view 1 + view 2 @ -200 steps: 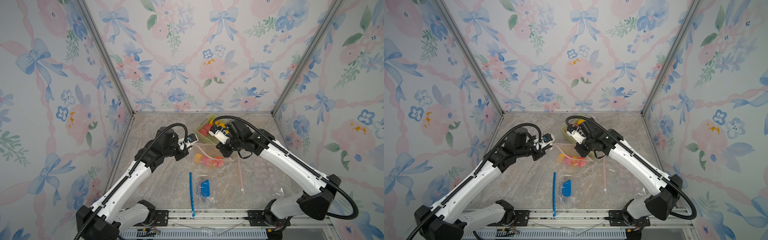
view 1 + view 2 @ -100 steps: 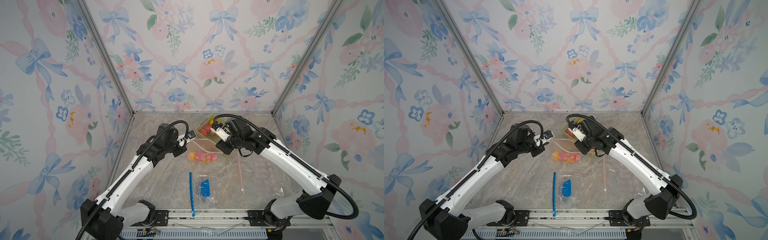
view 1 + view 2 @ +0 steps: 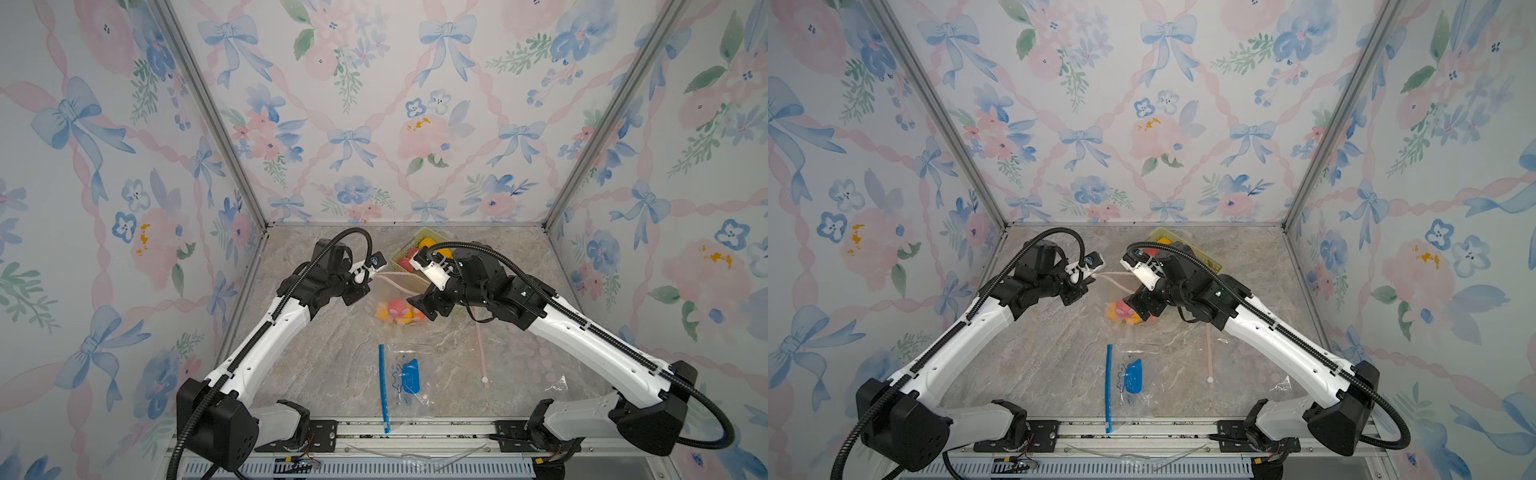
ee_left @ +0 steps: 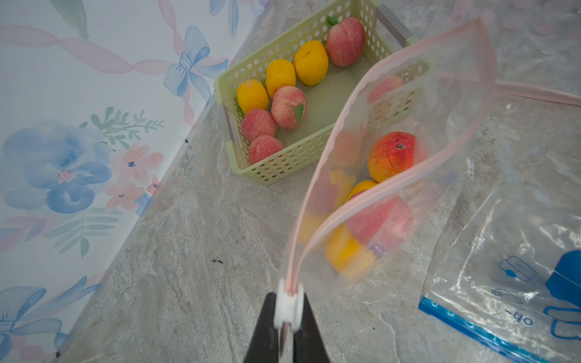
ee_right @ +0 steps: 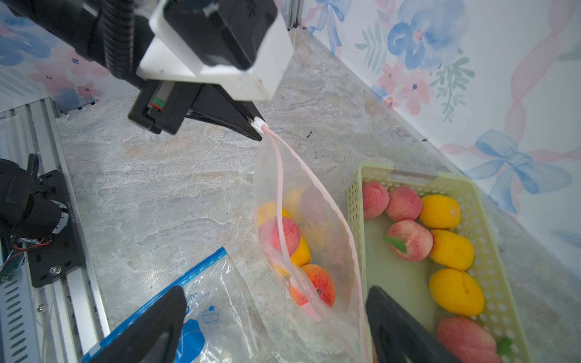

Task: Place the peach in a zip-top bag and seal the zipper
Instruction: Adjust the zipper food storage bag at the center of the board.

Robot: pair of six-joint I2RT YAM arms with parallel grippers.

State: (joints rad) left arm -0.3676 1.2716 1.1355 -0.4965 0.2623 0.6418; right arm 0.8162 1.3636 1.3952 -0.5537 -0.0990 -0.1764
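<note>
A clear zip-top bag point(image 4: 446, 132) with a pink zipper lies on the table, its mouth gaping. Inside are several fruits, among them an orange-red peach point(image 4: 391, 155) point(image 5: 314, 284). My left gripper point(image 4: 287, 314) is shut on the bag's white slider point(image 4: 287, 303) at the near end of the zipper, holding that corner up; both top views show it point(image 3: 372, 272) point(image 3: 1094, 277). Over the bag's other end my right gripper point(image 5: 273, 297) point(image 3: 424, 305) stands wide open, its fingers on either side of the bag and holding nothing.
A green perforated basket point(image 4: 283, 169) point(image 5: 355, 195) point(image 3: 432, 235) of peaches and yellow fruit stands right behind the bag, by the back wall. A blue-zipper bag point(image 3: 405, 376) point(image 3: 1129, 376) lies at the front. Another pink zipper strip point(image 3: 482, 353) lies front right.
My right gripper has gone from shut to wide open, letting go at the bag's far end. The left gripper, still on the slider, has shifted slightly back and left.
</note>
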